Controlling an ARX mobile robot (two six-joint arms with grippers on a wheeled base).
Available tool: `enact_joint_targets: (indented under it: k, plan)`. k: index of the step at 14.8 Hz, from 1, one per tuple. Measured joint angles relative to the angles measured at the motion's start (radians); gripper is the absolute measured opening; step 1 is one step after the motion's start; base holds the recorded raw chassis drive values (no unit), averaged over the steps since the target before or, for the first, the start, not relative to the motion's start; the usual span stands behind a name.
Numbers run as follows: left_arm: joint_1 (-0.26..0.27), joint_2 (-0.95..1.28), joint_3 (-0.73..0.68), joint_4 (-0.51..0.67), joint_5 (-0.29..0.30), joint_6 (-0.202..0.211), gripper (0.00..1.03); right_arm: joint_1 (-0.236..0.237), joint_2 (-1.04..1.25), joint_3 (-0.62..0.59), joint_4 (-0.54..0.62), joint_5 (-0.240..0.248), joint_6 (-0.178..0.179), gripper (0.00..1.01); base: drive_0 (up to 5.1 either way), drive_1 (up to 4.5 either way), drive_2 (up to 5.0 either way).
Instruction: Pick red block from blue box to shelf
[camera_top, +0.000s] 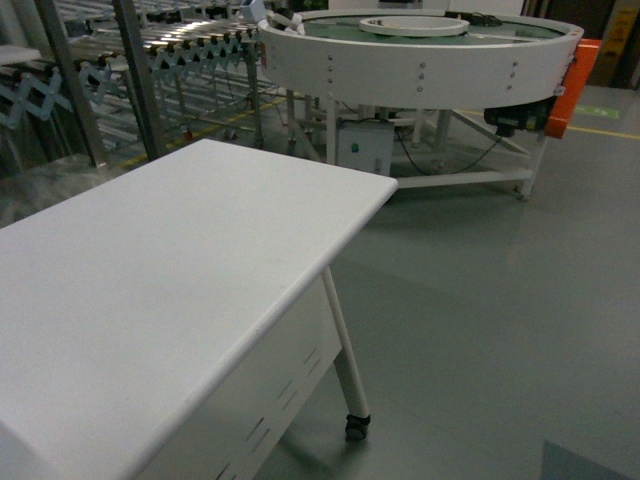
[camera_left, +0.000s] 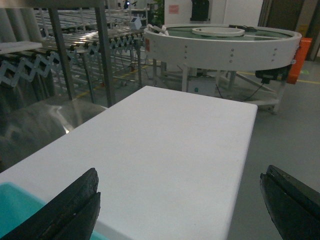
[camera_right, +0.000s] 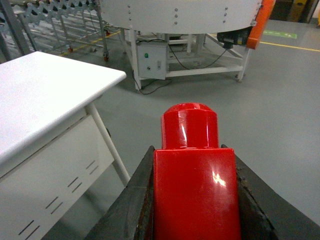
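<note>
Above grey floor (camera_right: 280, 100), right claw (camera_right: 192, 200) grips red block (camera_right: 192, 170).

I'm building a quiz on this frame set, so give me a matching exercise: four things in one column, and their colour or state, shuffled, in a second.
Things:
1. red block
2. left gripper
3. blue box
4. table

States:
A. only a turquoise corner shows at the lower left of the left wrist view
B. white top, bare in all views
C. clamped between dark fingers, its stud pointing away from the camera
D. jaws wide apart, holding nothing

Pairs: 1-C, 2-D, 3-A, 4-B
</note>
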Motion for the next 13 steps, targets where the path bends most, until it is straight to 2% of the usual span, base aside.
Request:
enact_joint_targets:
  k: [13]
  plan:
    - [0.000, 0.000, 0.000, 0.000, 0.000, 0.000, 0.98, 0.000, 0.000, 0.000, 0.000, 0.000, 0.000, 0.27, -1.5, -1.48, -1.5]
